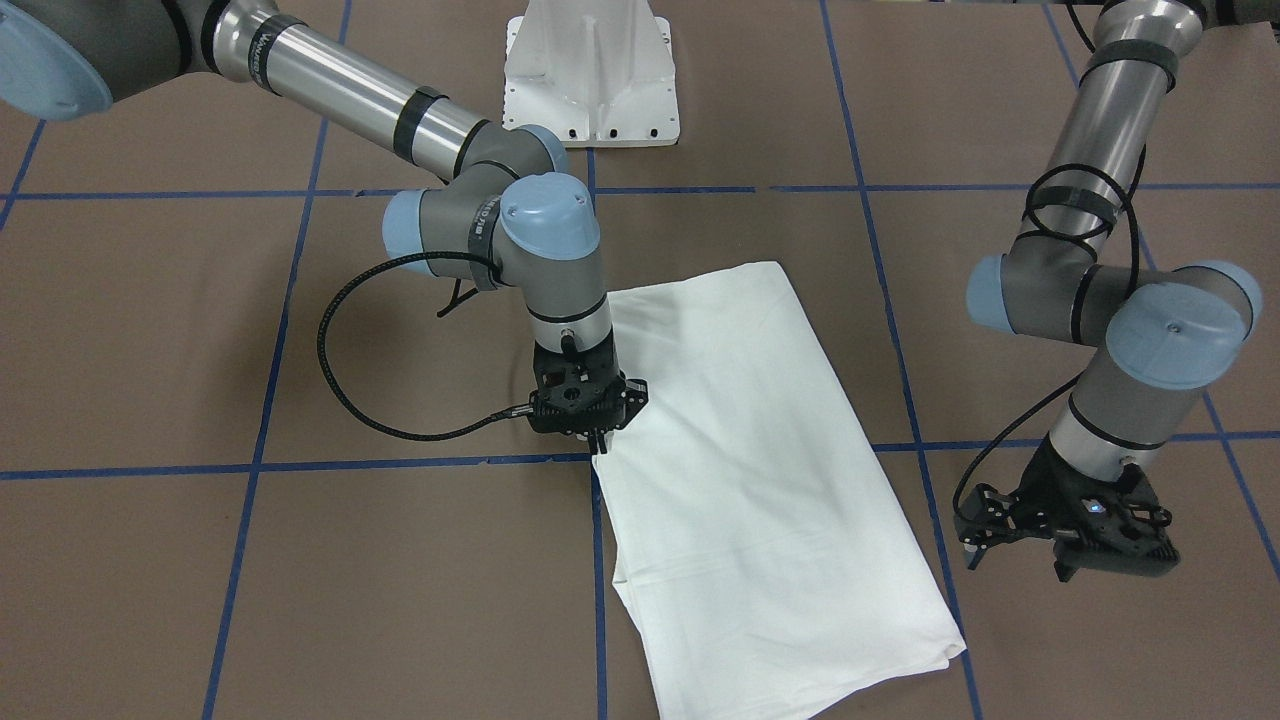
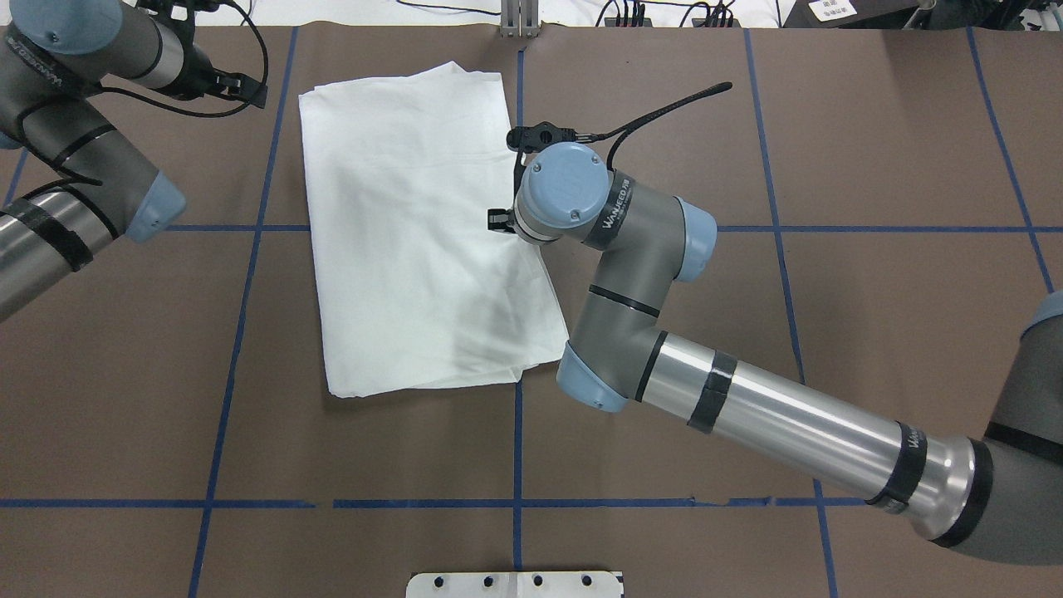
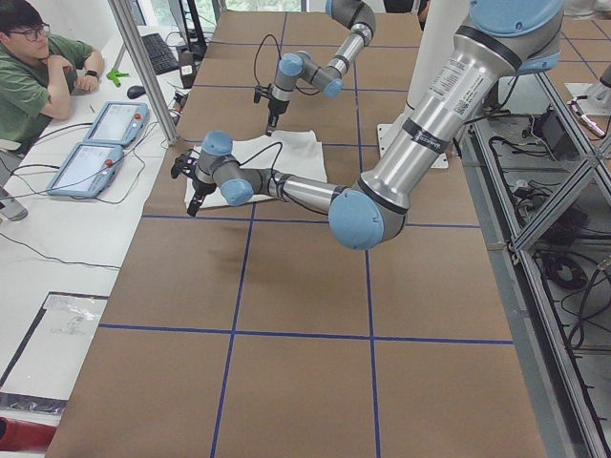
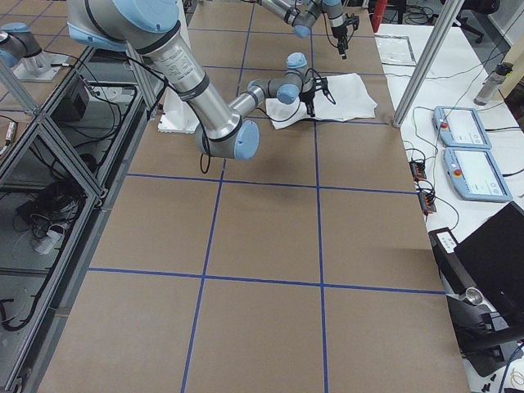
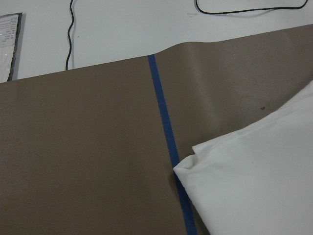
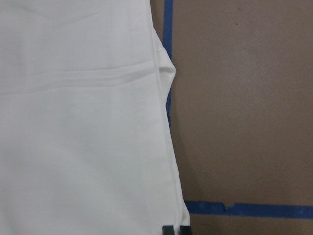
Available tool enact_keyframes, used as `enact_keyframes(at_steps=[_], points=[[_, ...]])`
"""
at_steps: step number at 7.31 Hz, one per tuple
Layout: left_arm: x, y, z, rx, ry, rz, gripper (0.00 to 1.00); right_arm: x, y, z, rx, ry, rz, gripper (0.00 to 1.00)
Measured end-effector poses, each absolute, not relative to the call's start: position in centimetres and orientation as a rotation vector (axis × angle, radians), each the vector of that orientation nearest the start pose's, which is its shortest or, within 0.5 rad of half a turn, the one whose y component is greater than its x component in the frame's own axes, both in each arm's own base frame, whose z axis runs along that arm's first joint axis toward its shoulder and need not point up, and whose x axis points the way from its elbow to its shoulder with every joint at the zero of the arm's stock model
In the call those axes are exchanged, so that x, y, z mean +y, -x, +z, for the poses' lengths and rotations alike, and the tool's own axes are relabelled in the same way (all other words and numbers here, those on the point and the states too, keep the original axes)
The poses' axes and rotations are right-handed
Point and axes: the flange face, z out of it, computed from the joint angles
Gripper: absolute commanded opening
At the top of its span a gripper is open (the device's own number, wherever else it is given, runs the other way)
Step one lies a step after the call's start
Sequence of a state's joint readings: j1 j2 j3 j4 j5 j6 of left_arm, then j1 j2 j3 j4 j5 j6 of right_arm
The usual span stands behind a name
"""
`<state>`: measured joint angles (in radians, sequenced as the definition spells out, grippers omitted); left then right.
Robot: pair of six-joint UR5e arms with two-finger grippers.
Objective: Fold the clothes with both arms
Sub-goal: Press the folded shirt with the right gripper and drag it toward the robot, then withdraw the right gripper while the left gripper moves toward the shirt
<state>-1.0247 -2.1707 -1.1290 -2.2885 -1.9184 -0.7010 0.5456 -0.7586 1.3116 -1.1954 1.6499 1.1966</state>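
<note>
White lettering — roughly "WANEED" — on grey wrist band (image 2: pixel 616 208) of right arm (image 2: pixel 747 407)

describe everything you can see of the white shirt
The white shirt lies flat on the brown table, folded into a long rectangle of soft, cotton-like cloth with layered edges and faint creases. No sleeves, collar or print show. It crosses blue tape lines. The right pincer points down with its tips at one long edge; it grips the cloth. The left pincer hangs clear of it.

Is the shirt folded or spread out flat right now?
Folded, at least partly: the shirt lies as a plain rectangle, no sleeves or collar showing, layered edges at one corner.
</note>
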Motion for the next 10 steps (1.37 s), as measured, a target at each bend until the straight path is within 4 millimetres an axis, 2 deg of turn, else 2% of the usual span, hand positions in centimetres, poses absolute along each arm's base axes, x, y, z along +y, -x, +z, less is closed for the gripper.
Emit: enact_keyframes(at_steps=[2, 4, 5, 7, 8, 9, 10], points=[[-70.3, -31.2, 43.5, 0.77, -0.513, 0.01, 1.0, -46.5, 56.8, 26.5, -0.857, -0.347, 0.103, 0.0], [-70.3, -31.3, 43.3, 0.772, -0.515, 0.011, 1.0, -43.4, 53.9, 29.0, -0.844, -0.34, 0.088, 0.0], [-70.3, -31.3, 43.2, 0.773, -0.516, 0.013, 1.0, -42.7, 53.0, 29.7, -0.842, -0.338, 0.086, 0.99], [-69.9, -31.4, 41.9, 0.799, -0.522, 0.023, 1.0, -41.7, 52.7, 29.9, -0.845, -0.337, 0.075, 1.0], [-68.9, -31.5, 40.8, 0.846, -0.507, 0.029, 1.0, -42.2, 52.2, 29.7, -0.851, -0.328, 0.072, 1.0], [-66.8, -31.4, 39.7, 0.915, -0.476, 0.025, 1.0, -43.7, 50.8, 29.4, -0.871, -0.296, 0.072, 1.0], [-63.8, -31.9, 38.4, 0.986, -0.437, 0.018, 1.0, -45.0, 49.0, 29.1, -0.9, -0.256, 0.072, 1.0]])
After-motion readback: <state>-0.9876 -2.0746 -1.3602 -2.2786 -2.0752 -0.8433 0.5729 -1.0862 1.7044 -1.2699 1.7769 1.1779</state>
